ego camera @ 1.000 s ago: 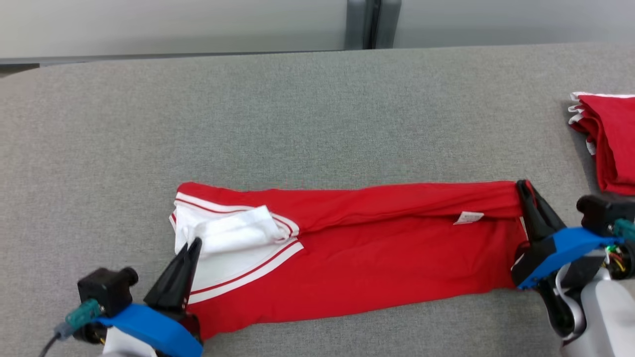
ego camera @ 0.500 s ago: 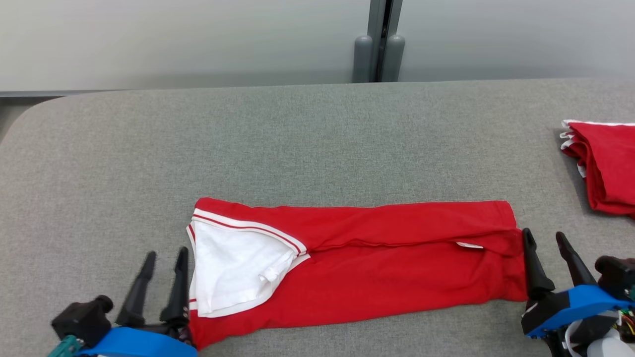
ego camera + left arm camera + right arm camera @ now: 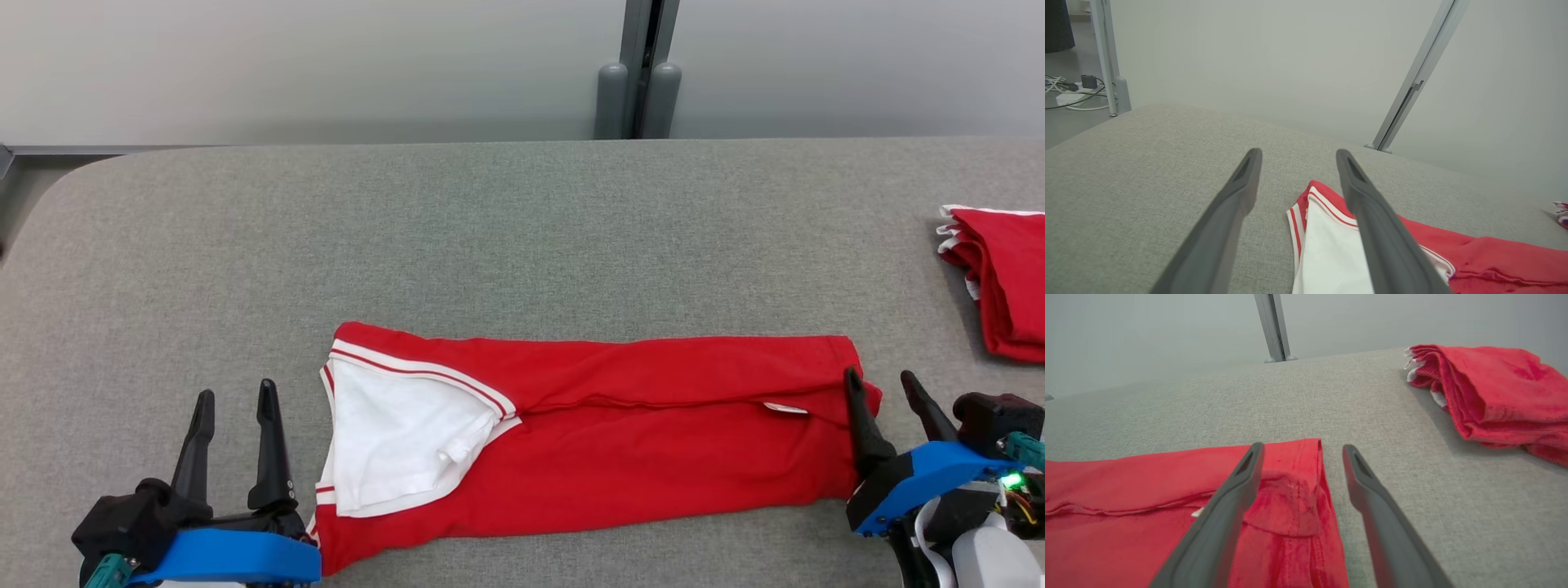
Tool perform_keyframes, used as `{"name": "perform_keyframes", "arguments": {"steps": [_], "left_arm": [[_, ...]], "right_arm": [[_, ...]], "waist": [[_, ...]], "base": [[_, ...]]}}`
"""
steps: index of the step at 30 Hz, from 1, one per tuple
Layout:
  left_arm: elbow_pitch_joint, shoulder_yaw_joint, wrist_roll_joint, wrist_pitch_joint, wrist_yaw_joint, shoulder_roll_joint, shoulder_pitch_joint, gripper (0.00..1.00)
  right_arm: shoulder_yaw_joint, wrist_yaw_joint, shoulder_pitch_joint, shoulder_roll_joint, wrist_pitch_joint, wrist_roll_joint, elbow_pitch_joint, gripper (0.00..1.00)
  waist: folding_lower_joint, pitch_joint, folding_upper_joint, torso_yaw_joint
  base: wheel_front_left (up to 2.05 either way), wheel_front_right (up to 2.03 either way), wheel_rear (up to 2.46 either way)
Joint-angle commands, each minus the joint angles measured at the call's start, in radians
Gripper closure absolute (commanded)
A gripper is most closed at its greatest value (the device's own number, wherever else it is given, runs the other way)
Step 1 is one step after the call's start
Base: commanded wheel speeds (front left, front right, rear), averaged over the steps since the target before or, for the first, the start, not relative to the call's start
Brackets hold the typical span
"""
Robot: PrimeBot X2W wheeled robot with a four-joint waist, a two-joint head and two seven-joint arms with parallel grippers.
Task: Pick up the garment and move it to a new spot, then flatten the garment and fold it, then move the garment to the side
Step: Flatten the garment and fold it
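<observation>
Red garment (image 3: pixel 637 441) lies folded lengthwise near the table's (image 3: pixel 490 229) front edge, left gripper (image 3: pixel 235 392) and right gripper (image 3: pixel 880 377) both spread and empty at its ends; the next fold likely wants even, all-layer pinches.

The garment (image 3: pixel 653 457) is bright red, with a white panel edged in red-and-white stripes. The worktop (image 3: pixel 490 237) is speckled grey; the folded pile (image 3: pixel 1008 278) is red with white trim.

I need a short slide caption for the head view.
Left gripper and right gripper stand open at either end of the red garment, folded into a strip on the grey table.
</observation>
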Motion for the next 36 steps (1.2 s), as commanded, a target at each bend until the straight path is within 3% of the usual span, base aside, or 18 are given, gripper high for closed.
{"name": "perform_keyframes", "arguments": {"steps": [1, 13, 14, 15, 19, 27, 32, 36], "left_arm": [[-0.004, 0.009, 0.013, -0.005, 0.001, -0.007, -0.004, 0.00], [-0.010, 0.032, 0.054, -0.005, -0.015, -0.028, -0.001, 0.00], [-0.010, 0.033, 0.059, -0.005, -0.015, -0.030, -0.001, 0.00], [-0.009, 0.032, 0.060, -0.005, -0.018, -0.032, -0.001, 0.00], [-0.004, 0.033, 0.075, -0.005, -0.009, -0.035, -0.004, 0.00], [-0.003, 0.020, 0.103, -0.005, -0.007, -0.031, -0.016, 0.00], [-0.002, 0.005, 0.113, -0.005, -0.008, -0.039, -0.021, 0.00], [0.006, -0.010, 0.117, -0.004, -0.011, -0.042, -0.027, 0.00]], "right_arm": [[-0.010, 0.000, -0.026, -0.008, 0.009, -0.026, 0.043, 0.00], [-0.004, 0.000, -0.076, 0.014, -0.019, -0.078, 0.261, 0.00], [0.005, 0.000, -0.073, 0.019, -0.024, -0.076, 0.274, 0.38], [0.013, 0.000, -0.072, 0.021, -0.030, -0.075, 0.286, 0.59], [0.031, 0.000, -0.082, 0.024, -0.048, -0.070, 0.327, 1.00], [-0.013, -0.001, -0.154, -0.038, -0.091, -0.063, 0.298, 1.00], [-0.073, -0.001, -0.124, -0.103, -0.066, -0.057, 0.212, 1.00], [-0.100, 0.000, -0.099, -0.114, -0.027, -0.017, 0.135, 1.00]], "waist": [[0.0001, 0.008, -0.0001, 0.010], [0.0001, 0.035, -0.0001, 0.035], [0.0001, 0.037, -0.0001, 0.034], [0.0001, 0.038, -0.0001, 0.032], [0.0001, 0.042, -0.0001, 0.016], [0.0001, 0.050, -0.0001, -0.044], [0.0001, 0.054, -0.0001, -0.078], [0.0001, 0.054, -0.0001, -0.094]], "base": [[0.00, 0.00, 0.00], [0.00, 0.00, 0.00], [0.00, 0.00, 0.00], [0.00, 0.00, 0.00], [0.00, 0.00, 0.00], [0.00, 0.00, 0.00], [0.00, 0.00, 0.00], [0.00, 0.00, 0.00]]}}
